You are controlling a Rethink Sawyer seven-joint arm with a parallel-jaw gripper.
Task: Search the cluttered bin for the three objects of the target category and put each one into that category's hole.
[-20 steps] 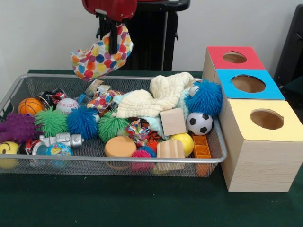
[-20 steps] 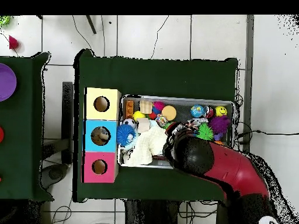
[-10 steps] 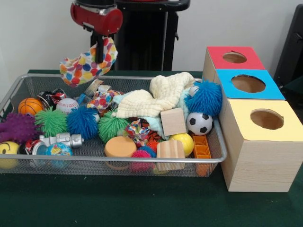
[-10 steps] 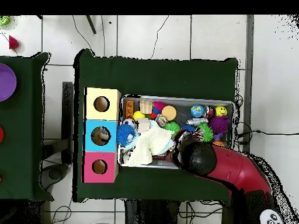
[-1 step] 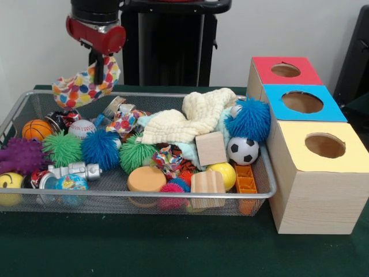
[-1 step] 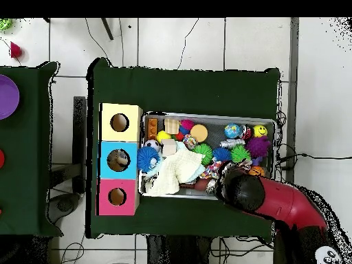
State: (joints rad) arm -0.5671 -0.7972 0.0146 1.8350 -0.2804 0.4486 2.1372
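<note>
The gripper (image 5: 97, 59) hangs above the far left end of the wire bin (image 5: 173, 195), its fingers closed on a spotted cloth (image 5: 85, 82), which droops clear of the pile. In the overhead view the red arm (image 6: 275, 203) covers the gripper and the cloth.

Three boxes stand in a row touching the bin's right end: one with a red top (image 5: 285, 70), one with a blue top (image 5: 302, 103) and one with a yellow top (image 5: 321, 145), each with one round hole.

In the bin lie more cloths: a cream waffle cloth (image 5: 190, 118) heaped in the middle, a second spotted cloth (image 5: 124, 121) beside it and a bright patterned one (image 5: 167, 158) lower down. There are two wooden blocks (image 5: 210, 148), and four spiky balls in the middle row: one purple (image 5: 22, 154), two green (image 5: 62, 148) and one blue (image 5: 100, 149); a bigger blue one (image 5: 249, 120) leans against the right wall. The smooth balls include a basketball (image 5: 36, 129), a baseball (image 5: 81, 127), a soccer ball (image 5: 242, 150), a yellow ball (image 5: 222, 174) and a smiley ball (image 5: 10, 181). No writing can be read on anything.
</note>
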